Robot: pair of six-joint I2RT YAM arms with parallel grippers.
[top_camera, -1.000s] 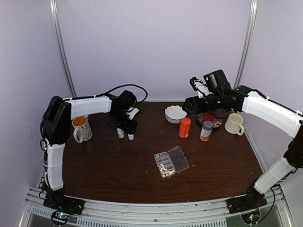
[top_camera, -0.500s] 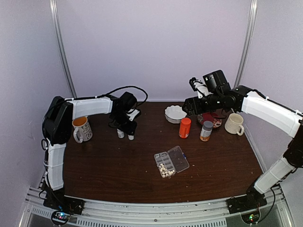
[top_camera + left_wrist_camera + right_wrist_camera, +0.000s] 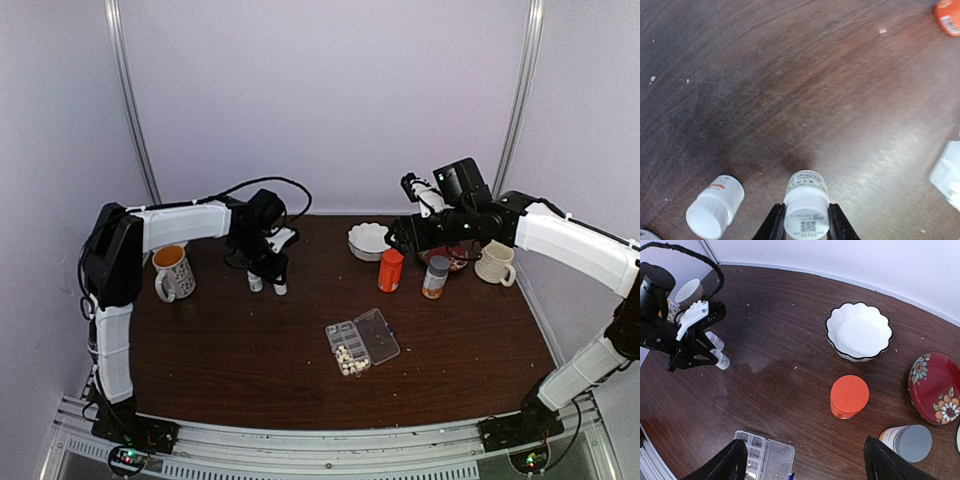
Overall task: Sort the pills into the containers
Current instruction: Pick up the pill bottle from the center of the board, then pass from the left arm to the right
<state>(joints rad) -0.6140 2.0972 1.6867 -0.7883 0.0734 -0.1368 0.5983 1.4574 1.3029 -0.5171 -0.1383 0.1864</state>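
Observation:
The clear organizer box (image 3: pixel 362 342) lies open in the middle of the table, its lid flat to the right. Cream-white pills (image 3: pixel 349 354) fill some of its left cells. It also shows at the bottom of the right wrist view (image 3: pixel 765 458). My left gripper (image 3: pixel 806 225) is shut on the cap of a tiny white bottle (image 3: pixel 806 200) standing at the back left. A second tiny white bottle (image 3: pixel 715 206) stands beside it. My right gripper (image 3: pixel 805 470) is open wide and empty, high above the orange bottle (image 3: pixel 849 396).
A white scalloped bowl (image 3: pixel 371 240), a red flowered plate (image 3: pixel 935 388), a grey-capped amber bottle (image 3: pixel 435 277) and a cream mug (image 3: pixel 495 262) stand at the back right. Another mug (image 3: pixel 173 272) stands at the back left.
My right arm has shifted slightly toward the near side and down. My left gripper stays at the tiny white bottles with hardly any movement.

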